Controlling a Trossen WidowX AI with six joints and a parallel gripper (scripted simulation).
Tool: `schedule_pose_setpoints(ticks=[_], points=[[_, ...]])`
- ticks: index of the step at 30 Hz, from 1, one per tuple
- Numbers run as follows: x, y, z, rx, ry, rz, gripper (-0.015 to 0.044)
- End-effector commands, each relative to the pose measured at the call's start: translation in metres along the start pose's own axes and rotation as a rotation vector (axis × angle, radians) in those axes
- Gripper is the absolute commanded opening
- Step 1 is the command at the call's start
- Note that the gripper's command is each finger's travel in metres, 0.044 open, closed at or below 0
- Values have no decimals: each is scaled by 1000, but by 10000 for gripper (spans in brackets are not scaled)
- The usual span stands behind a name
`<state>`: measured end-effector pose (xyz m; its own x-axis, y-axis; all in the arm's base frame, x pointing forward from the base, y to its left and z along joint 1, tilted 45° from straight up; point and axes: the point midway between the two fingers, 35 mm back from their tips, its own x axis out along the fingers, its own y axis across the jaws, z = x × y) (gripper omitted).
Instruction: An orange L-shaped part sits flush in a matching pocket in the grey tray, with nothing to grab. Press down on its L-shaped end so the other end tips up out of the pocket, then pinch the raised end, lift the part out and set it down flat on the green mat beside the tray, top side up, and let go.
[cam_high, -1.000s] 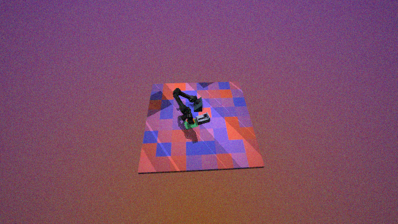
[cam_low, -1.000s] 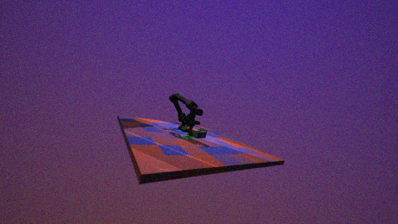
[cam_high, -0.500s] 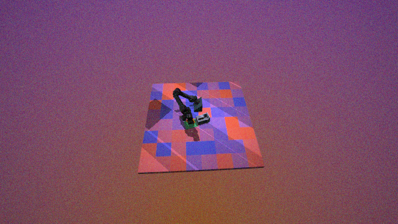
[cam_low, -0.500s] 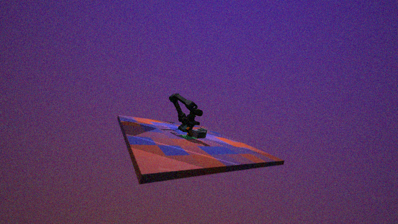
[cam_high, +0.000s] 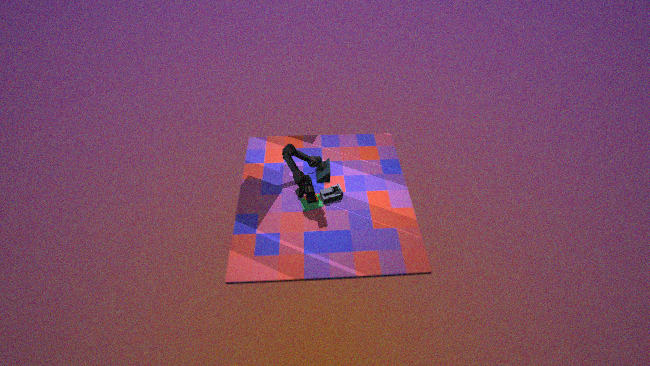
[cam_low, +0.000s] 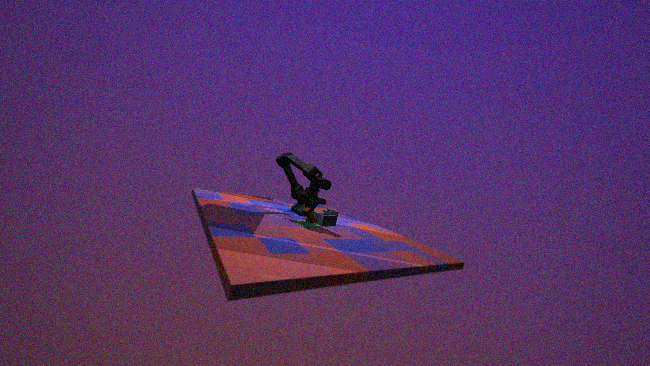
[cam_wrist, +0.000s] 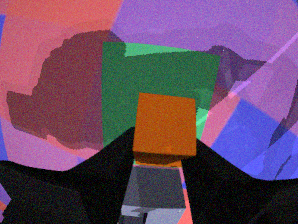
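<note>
The orange part (cam_wrist: 165, 120) is between the fingertips in the wrist view, its square face toward the camera. A little of its orange also shows low at the gripper in the exterior view (cam_low: 310, 218). My gripper (cam_wrist: 159, 135) is shut on the part and holds it over the green mat (cam_high: 306, 205) (cam_low: 311, 225) (cam_wrist: 117, 85). The fingers hide much of the part, and I cannot tell whether it touches the mat. The grey tray (cam_high: 331, 198) (cam_low: 330, 218) (cam_wrist: 158, 187) stands right beside the mat, its pocket partly visible in the top view.
The arm's base (cam_high: 324, 171) stands behind the tray in the top view. The arm reaches up and over to the mat. Dark shadows of the arm lie across the mat and the patchwork table top (cam_high: 327, 242) (cam_low: 290, 262).
</note>
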<state>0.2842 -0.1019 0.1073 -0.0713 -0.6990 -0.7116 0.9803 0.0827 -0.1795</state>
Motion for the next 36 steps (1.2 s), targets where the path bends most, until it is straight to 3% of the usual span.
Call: schedule_pose_setpoints(ticks=[1,6,10,16,36], points=[[0,0,0,0,0,0,157],[-2,0,0,0,0,0,289],[-30,3,0,-2,4,1,394],[-89,0,0,-5,-1,-3,400],[-84,1,0,-8,-4,9,400]])
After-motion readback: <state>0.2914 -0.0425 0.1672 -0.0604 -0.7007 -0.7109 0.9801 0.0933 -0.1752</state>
